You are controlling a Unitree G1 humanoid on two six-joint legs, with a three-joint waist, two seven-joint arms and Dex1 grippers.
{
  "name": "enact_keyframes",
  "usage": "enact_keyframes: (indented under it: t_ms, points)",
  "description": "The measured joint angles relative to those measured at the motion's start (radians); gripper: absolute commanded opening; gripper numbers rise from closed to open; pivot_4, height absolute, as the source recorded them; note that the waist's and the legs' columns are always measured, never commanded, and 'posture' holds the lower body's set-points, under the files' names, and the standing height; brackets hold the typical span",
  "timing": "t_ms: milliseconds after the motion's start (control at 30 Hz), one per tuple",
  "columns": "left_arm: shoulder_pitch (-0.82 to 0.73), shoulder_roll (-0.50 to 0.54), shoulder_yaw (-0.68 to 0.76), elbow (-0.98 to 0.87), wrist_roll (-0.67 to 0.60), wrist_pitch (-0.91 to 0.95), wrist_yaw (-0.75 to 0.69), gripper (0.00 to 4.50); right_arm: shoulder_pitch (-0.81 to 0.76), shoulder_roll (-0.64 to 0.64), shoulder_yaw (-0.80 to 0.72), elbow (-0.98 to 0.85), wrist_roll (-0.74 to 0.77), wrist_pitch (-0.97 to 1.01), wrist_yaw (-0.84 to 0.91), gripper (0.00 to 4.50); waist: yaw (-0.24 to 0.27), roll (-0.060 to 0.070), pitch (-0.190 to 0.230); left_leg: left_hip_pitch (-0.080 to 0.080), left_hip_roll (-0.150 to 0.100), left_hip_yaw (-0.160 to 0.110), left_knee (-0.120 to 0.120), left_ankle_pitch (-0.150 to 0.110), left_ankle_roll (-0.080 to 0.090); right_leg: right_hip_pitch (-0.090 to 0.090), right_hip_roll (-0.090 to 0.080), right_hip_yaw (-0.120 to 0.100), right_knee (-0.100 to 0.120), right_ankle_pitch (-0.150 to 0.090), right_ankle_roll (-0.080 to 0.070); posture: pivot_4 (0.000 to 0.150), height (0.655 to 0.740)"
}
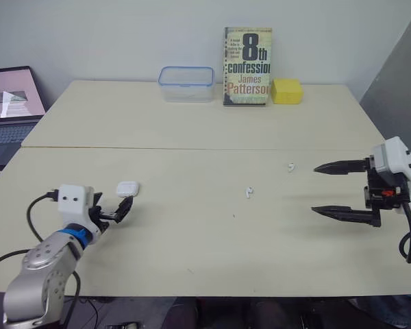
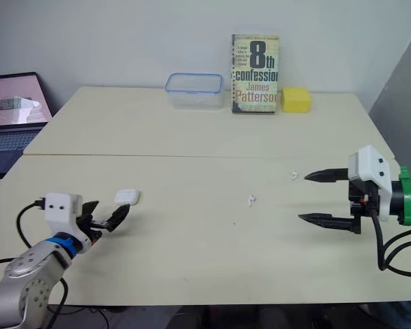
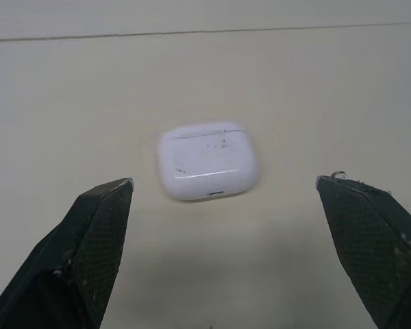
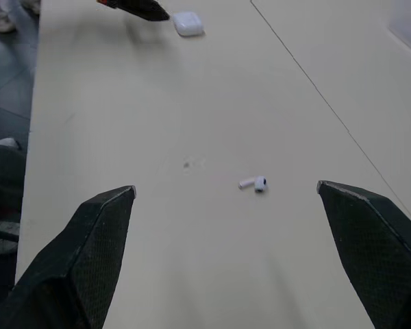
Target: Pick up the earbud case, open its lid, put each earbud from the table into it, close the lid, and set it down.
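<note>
The white earbud case [image 1: 127,188] lies shut on the table at the left; in the left wrist view the case [image 3: 207,160] sits just ahead of the open fingers. My left gripper [image 1: 115,211] is open, a short way in front of the case and not touching it. Two white earbuds lie near the table's middle right: one [image 1: 248,192] closer to centre, the other [image 1: 290,166] farther right. My right gripper [image 1: 330,190] stands wide open to the right of them, empty. In the right wrist view one earbud [image 4: 254,183] lies ahead between the fingers.
At the back of the table stand a clear plastic box with a blue rim [image 1: 185,83], an upright book [image 1: 246,66] and a yellow sponge [image 1: 286,90]. A laptop [image 1: 10,103] sits off the table's left edge. A seam [image 1: 192,148] runs across the tabletop.
</note>
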Motion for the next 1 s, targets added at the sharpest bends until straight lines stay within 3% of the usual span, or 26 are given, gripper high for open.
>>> enact_keyframes:
  t_ms: [467, 867, 1000]
  points:
    - [-0.112, -0.074, -0.08, 0.15, 0.098, -0.042, 0.085, 4.5, -0.141, 0.022, 0.093, -0.036, 0.055, 0.052, -0.011, 4.47, 0.001, 0.0, 0.0, -0.001, 0.0, -0.003, 0.001, 0.0, 0.0, 0.0, 0.0, 0.0, 0.001, 0.0, 0.0, 0.15, 0.74]
    - [-0.241, -0.066, -0.109, 0.259, 0.142, -0.019, 0.084, 4.5, -0.213, 0.099, 0.196, -0.046, 0.052, 0.093, -0.071, 4.47, 0.002, 0.0, 0.0, -0.001, -0.001, -0.004, 0.001, 0.0, 0.0, 0.0, 0.0, -0.001, 0.001, 0.001, 0.001, 0.15, 0.74]
    - [-0.244, -0.069, -0.11, 0.258, 0.147, -0.009, 0.089, 3.64, -0.229, 0.116, 0.202, -0.046, 0.052, 0.098, -0.07, 4.5, 0.002, 0.0, 0.0, -0.001, -0.001, -0.004, 0.001, 0.0, 0.0, 0.0, 0.0, -0.001, 0.001, 0.001, 0.001, 0.15, 0.74]
